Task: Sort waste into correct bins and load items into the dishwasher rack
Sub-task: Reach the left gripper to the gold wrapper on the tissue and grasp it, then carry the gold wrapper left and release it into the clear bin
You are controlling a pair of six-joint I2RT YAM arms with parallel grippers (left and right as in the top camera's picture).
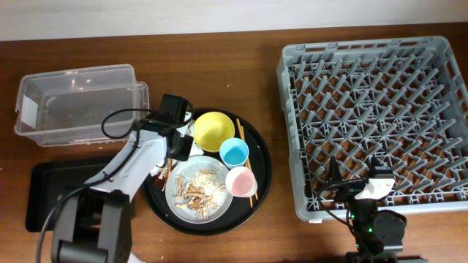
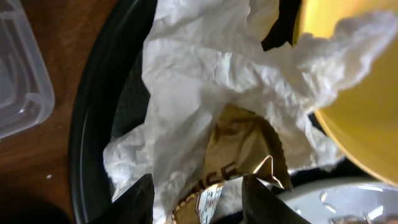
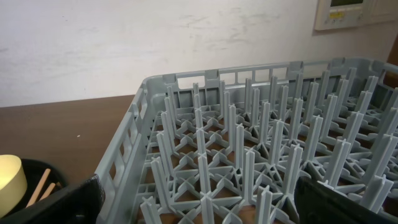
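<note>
The crumpled white napkin [image 2: 205, 81] and the brownish-gold wrapper [image 2: 245, 146] lie on the round black tray, beside the yellow bowl [image 1: 213, 130]. My left gripper [image 2: 202, 202] is closing, low over them, with the wrapper and napkin edge between its fingers; from overhead it [image 1: 175, 148] hides both. The blue cup [image 1: 234, 152], pink cup [image 1: 240, 180], chopsticks [image 1: 247, 166] and the grey plate [image 1: 175, 191] with food scraps [image 1: 197, 188] sit on the same tray. My right gripper [image 3: 205, 208] is open and empty at the near-left corner of the grey dishwasher rack [image 1: 380, 117].
The clear tub [image 1: 73, 102] stands at the back left. The shallow black rectangular tray [image 1: 44, 193] lies at the front left, partly under my left arm. The round black tray [image 1: 263, 172] sits between the bins and the rack. The bowl [image 3: 9, 177] shows at the right wrist view's left edge.
</note>
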